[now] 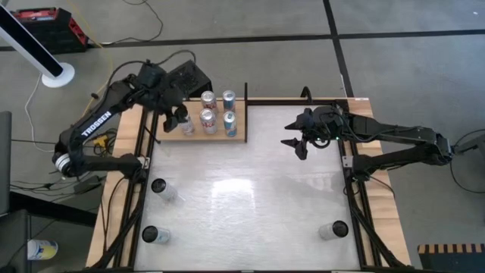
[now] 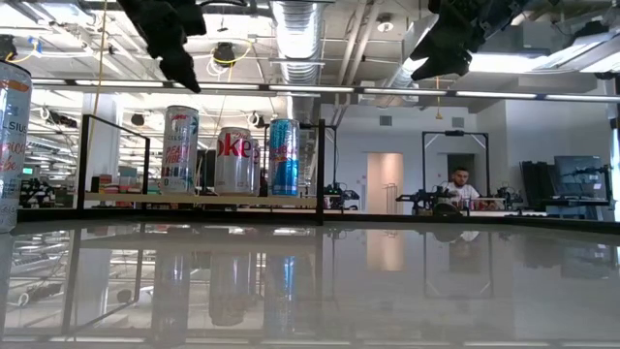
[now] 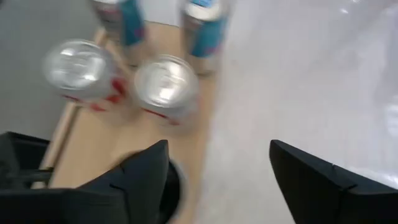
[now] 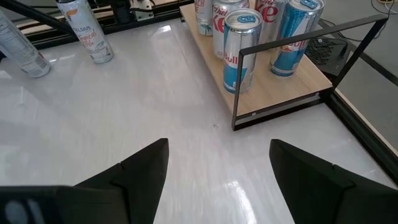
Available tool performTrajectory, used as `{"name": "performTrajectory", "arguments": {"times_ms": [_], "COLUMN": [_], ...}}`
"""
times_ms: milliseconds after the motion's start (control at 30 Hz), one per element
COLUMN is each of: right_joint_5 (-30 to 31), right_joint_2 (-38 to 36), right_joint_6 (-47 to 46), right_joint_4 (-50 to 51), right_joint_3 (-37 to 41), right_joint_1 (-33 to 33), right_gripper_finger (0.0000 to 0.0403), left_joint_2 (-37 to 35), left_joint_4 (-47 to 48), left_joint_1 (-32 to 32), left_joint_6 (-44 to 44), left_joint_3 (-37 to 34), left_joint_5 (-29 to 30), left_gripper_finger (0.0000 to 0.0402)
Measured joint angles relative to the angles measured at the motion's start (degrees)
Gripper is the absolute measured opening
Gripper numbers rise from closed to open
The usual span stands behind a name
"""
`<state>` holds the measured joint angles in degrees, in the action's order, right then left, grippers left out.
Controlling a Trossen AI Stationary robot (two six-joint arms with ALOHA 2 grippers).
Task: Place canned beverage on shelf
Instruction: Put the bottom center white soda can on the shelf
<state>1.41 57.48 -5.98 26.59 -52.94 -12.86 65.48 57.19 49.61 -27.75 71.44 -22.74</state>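
Note:
The light-wood shelf [image 1: 198,136] stands at the table's far left and carries several upright cans, red-and-silver ones [image 3: 165,87] and blue ones [image 1: 229,121]. My left gripper [image 1: 173,119] hovers open above the shelf's left end, nothing between its fingers [image 3: 217,180]. Another can's top [image 3: 173,186] shows just below one of its fingers. In the low view the left gripper [image 2: 174,44] hangs well above the cans [image 2: 235,160]. My right gripper [image 1: 297,142] waits open above the table's far middle, to the shelf's right [image 4: 217,174].
Three more cans stand upright on the white tabletop: two near the left edge [image 1: 159,186] [image 1: 151,235] and one at the near right [image 1: 333,230]. A thin black frame [image 4: 280,37] rises at the shelf's right end. The table's middle [image 1: 250,197] is bare.

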Motion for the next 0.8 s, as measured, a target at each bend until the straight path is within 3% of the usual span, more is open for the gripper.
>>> {"name": "performTrajectory", "arguments": {"times_ms": [167, 467, 800], "right_joint_5": [0.0, 0.0, 0.1], "right_joint_2": [0.0, 0.0, 0.0], "right_joint_6": [0.5, 2.0, 3.4], "right_joint_4": [0.0, 0.0, 0.0], "right_joint_3": [0.0, 0.0, 0.0], "right_joint_1": [0.0, 0.0, 0.0], "right_gripper_finger": [0.0302, 0.0302, 0.0302], "left_joint_2": [-2.4, -3.6, -3.6], "left_joint_4": [2.6, 2.8, -1.7], "left_joint_1": [-5.4, -7.7, -4.8], "left_joint_6": [1.0, -2.0, -3.4], "left_joint_3": [-2.6, -8.7, -10.3], "left_joint_5": [0.6, 7.6, 14.7], "left_gripper_finger": [0.0199, 0.0013, 0.0001]}}
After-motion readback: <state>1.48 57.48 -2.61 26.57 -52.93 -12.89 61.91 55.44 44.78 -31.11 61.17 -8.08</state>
